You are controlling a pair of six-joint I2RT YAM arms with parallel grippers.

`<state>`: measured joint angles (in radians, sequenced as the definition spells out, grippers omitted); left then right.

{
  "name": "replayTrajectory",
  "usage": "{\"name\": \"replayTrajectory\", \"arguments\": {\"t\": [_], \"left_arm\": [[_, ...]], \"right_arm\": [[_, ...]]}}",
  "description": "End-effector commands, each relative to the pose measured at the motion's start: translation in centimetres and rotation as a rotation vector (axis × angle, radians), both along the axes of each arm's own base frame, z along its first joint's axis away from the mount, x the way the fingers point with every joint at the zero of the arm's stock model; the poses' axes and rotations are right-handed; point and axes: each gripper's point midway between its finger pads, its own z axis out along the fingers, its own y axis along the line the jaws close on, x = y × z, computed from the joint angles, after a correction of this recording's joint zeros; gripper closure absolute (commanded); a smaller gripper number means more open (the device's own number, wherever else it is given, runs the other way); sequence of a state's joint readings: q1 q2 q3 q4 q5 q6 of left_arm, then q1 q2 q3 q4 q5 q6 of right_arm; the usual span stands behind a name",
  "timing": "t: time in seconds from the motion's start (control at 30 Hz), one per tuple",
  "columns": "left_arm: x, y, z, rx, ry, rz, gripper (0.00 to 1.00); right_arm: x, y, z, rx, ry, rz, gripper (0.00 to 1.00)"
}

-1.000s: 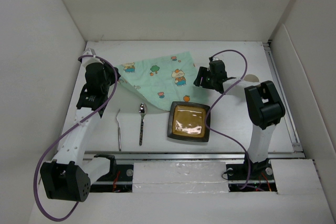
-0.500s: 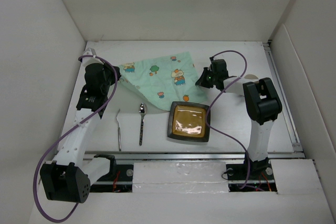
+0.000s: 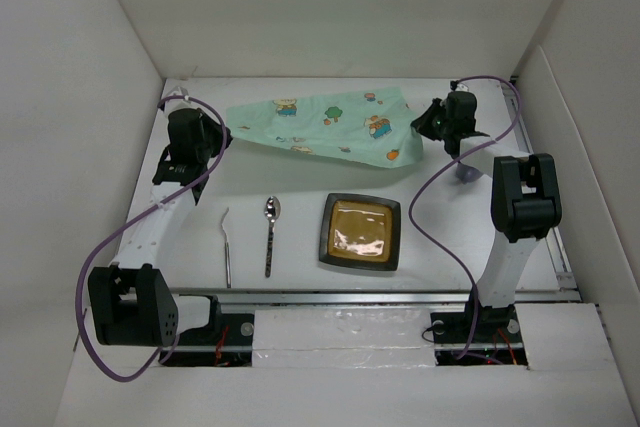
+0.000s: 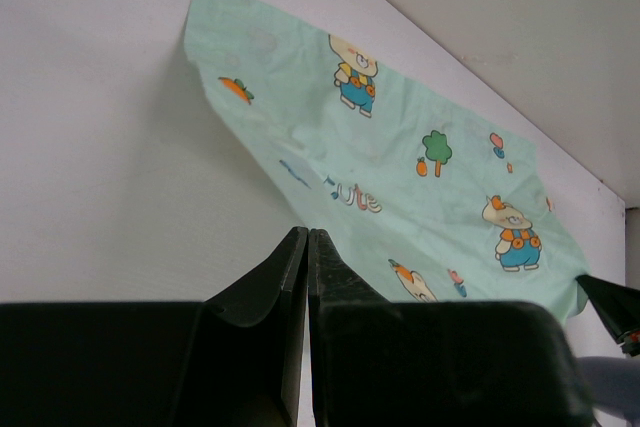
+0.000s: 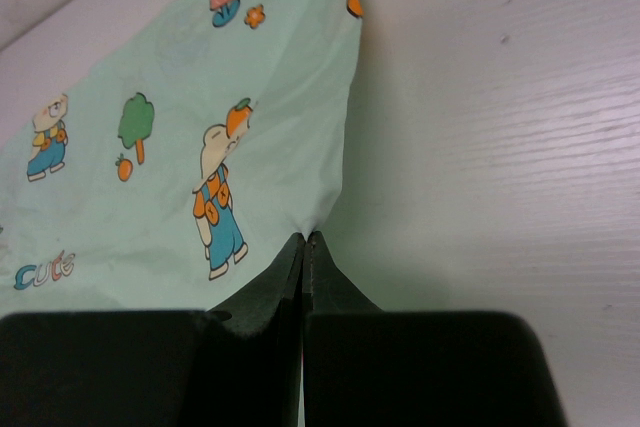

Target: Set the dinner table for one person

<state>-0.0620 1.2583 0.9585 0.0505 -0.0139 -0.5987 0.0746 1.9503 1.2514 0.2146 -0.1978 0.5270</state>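
Cloth's right edge clenched by right gripper (image 3: pixel 419 125) | fork (image 3: pixel 226 247), spoon (image 3: pixel 271 234), plate (image 3: pixel 360 233) lie nearer, apart

The overhead camera hangs high behind the near edge of the white surface (image 3: pixel 450 227) and looks down and away, taking in the whole of it from well off. Each wrist camera rides just behind its own claw, low and very near. The one behind the left claw (image 4: pixel 306 247) faces rightward along the surface, and the one behind the right claw (image 5: pixel 303 247) faces leftward. All three views share the mint cloth (image 3: pixel 330 125). The left wrist view also catches the right claw's tip at its right edge.
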Motion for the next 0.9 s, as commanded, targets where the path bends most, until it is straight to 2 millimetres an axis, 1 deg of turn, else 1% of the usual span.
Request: {"name": "replayTrajectory", "arguments": {"t": [0.0, 0.03, 0.07, 0.1, 0.13, 0.17, 0.2, 0.23, 0.27, 0.3, 0.33, 0.37, 0.4, 0.43, 0.47, 0.5, 0.53, 0.57, 0.6, 0.63, 0.67, 0.7, 0.73, 0.77, 0.8, 0.83, 0.87], "left_arm": [[-1.1, -0.3, 1.6, 0.013, -0.047, -0.035, 1.00], [-1.7, -0.1, 1.4, 0.019, -0.033, -0.033, 1.00], [-2.0, -0.1, 1.1, 0.022, -0.016, -0.033, 0.81], [-2.9, 0.8, 0.0, 0.045, 0.038, 0.010, 0.70], [-3.4, 1.6, 0.3, 0.064, 0.036, 0.048, 0.59], [-3.8, 2.0, 0.0, 0.073, 0.037, 0.065, 0.38], [-3.8, 2.4, 0.6, 0.081, 0.013, 0.086, 0.31], [-3.8, 2.5, 1.5, 0.074, -0.024, 0.099, 0.27], [-3.3, 2.4, 2.2, 0.067, -0.047, 0.094, 0.28], [-3.3, 2.3, 2.4, 0.066, -0.053, 0.094, 0.28], [-2.6, 2.1, 1.7, 0.056, -0.031, 0.090, 0.28], [-1.8, 1.9, 2.3, 0.050, -0.037, 0.081, 0.28], [-1.2, 1.7, 2.2, 0.048, -0.031, 0.070, 0.29], [-0.1, 1.0, 0.4, 0.054, 0.020, 0.053, 0.30], [1.0, 0.9, 0.7, 0.054, 0.019, 0.048, 0.32], [1.7, 0.1, 0.1, 0.054, 0.040, 0.026, 0.33], [2.8, -0.2, -2.5, 0.057, 0.110, 0.012, 0.34], [3.7, -1.0, -2.2, 0.055, 0.114, -0.013, 0.37], [4.3, -1.5, -2.9, 0.048, 0.131, -0.034, 0.39], [4.9, -2.0, -4.9, 0.039, 0.179, -0.057, 0.41], [5.4, -2.6, -5.2, 0.023, 0.186, -0.085, 0.45], [5.6, -2.8, -5.6, 0.012, 0.197, -0.090, 0.47], [5.7, -3.2, -6.4, 0.000, 0.215, -0.107, 0.51], [5.6, -3.5, -6.5, -0.011, 0.207, -0.119, 0.60], [5.4, -4.2, -6.3, -0.041, 0.189, -0.145, 0.64], [5.0, -4.3, -5.4, -0.053, 0.156, -0.151, 0.68], [4.3, -4.4, -5.7, -0.064, 0.155, -0.156, 0.83]], "right_arm": [[0.3, -0.6, 1.9, -0.033, -0.062, -0.019, 1.00], [-0.3, -0.7, 0.5, -0.035, -0.032, -0.018, 1.00], [-0.5, -0.7, 0.3, -0.036, -0.033, -0.023, 1.00], [-0.8, -0.8, 0.4, -0.034, -0.035, -0.027, 1.00], [-1.4, -0.9, -0.4, -0.033, -0.017, -0.031, 1.00], [-1.6, -1.0, -0.4, -0.034, -0.020, -0.036, 1.00], [-1.7, -1.3, -0.4, -0.040, -0.020, -0.052, 1.00], [-1.9, -1.5, 0.0, -0.045, -0.025, -0.062, 1.00], [-2.1, -1.5, 0.2, -0.048, -0.029, -0.063, 1.00], [-2.1, -1.6, 0.2, -0.050, -0.026, -0.066, 1.00], [-2.1, -1.7, 0.2, -0.053, -0.023, -0.071, 1.00], [-2.4, -1.8, -0.2, -0.059, -0.001, -0.074, 1.00], [-2.5, -2.0, -0.3, -0.066, 0.006, -0.081, 1.00], [-2.6, -2.0, -0.1, -0.067, 0.002, -0.080, 0.99], [-2.9, -2.0, -0.3, -0.069, 0.006, -0.081, 0.94], [-3.3, -2.2, -0.6, -0.073, 0.010, -0.087, 0.86], [-3.4, -2.3, -0.6, -0.073, 0.009, -0.093, 0.83], [-3.5, -2.4, 0.2, -0.074, -0.011, -0.100, 0.78], [-3.8, -2.8, 0.2, -0.085, -0.012, -0.115, 0.70], [-4.0, -2.9, 0.5, -0.095, -0.018, -0.115, 0.66], [-4.3, -3.1, 1.0, -0.103, -0.027, -0.121, 0.61], [-4.4, -3.7, 2.3, -0.119, -0.056, -0.147, 0.52], [-4.8, -3.9, 2.4, -0.137, -0.058, -0.143, 0.48], [-4.9, -3.5, 3.0, -0.143, -0.070, -0.131, 0.44], [-5.0, -4.0, 3.6, -0.164, -0.081, -0.149, 0.43], [-5.0, -3.5, 3.9, -0.172, -0.085, -0.136, 0.43], [-5.3, -3.6, 3.7, -0.180, -0.064, -0.130, 0.43]]}}
